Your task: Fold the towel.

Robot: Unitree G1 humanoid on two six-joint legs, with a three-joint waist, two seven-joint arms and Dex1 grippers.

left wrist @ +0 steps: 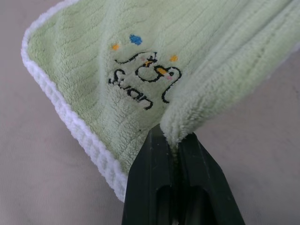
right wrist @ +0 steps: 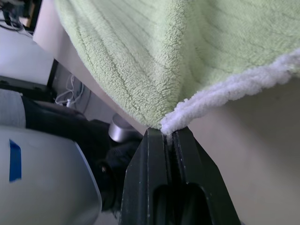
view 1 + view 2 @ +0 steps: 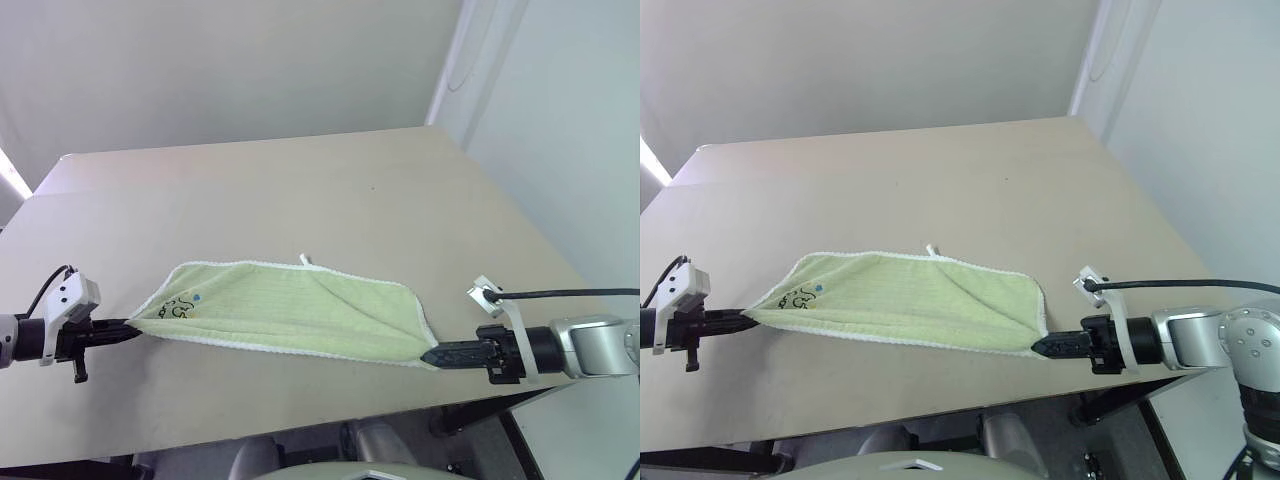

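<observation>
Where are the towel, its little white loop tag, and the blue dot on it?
towel (image 3: 290,310): left eye view, middle of the green cloth.
white loop tag (image 3: 304,260): left eye view, the loop at the towel's far edge.
blue dot (image 1: 135,39): left wrist view, middle of the dot above the dark print.

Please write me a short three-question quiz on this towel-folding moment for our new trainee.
1. True or false: both claws are shut on the towel.
2. The printed end of the towel lies nearer which claw?
A. left claw
B. right claw
3. Fill in: the towel's white loop tag sticks out from its ____ edge, away from the robot.

Key: 1 true, each claw pinches one end of the towel on the table; 2 A; 3 far.
</observation>
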